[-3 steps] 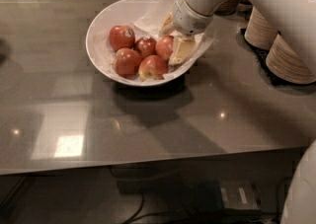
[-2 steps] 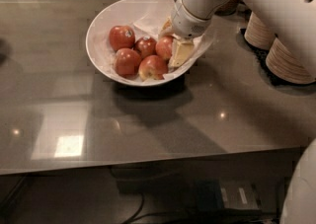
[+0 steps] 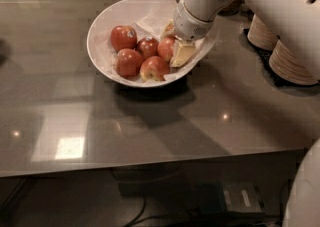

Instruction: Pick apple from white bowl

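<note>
The white bowl (image 3: 100, 26), lined with crumpled white paper, stands on the grey table and holds five apples. The apple (image 3: 166, 48), red-orange with a paler blush, lies at the right of the group. My gripper (image 3: 176, 42) reaches down into the bowl's right side from the upper right, right at this apple and touching it. The apple still rests in the bowl. An apple with a pale sticker (image 3: 124, 37) lies at the left, and one with a yellow patch (image 3: 154, 68) at the front.
Stacks of small beige-white bowls (image 3: 292, 63) stand at the table's right, close under my arm. Two more apples (image 3: 129, 62) lie in the bowl. The table's front edge (image 3: 150, 168) runs across the lower part of the view.
My gripper stays at the right-hand apple in the bowl, with its fingers closing. The apples have not moved.
</note>
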{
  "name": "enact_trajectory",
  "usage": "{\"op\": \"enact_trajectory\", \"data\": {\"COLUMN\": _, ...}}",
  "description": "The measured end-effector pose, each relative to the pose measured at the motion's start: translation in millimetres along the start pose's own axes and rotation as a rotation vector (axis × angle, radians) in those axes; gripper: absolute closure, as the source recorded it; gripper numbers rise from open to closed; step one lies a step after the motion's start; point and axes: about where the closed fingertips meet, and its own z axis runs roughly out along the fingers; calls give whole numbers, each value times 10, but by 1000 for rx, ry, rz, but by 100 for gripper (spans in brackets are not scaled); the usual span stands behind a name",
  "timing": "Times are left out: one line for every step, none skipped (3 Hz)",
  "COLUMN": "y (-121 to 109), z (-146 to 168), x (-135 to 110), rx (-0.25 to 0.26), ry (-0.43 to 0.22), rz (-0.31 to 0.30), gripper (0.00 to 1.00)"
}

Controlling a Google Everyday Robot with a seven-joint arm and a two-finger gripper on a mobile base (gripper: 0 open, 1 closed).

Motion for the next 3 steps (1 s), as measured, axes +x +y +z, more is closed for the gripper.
{"op": "enact_trajectory", "data": {"y": 0, "z": -1, "x": 0, "rx": 0, "ry": 0, "rz": 0, "gripper": 91}}
{"op": "enact_trajectory", "data": {"y": 7, "z": -111, "x": -6, "rx": 35, "ry": -43, "rz": 21, "gripper": 100}}
{"op": "enact_trajectory", "data": {"y": -55, "z": -471, "x": -86, "rx": 126, "ry": -159, "rz": 34, "gripper": 100}}
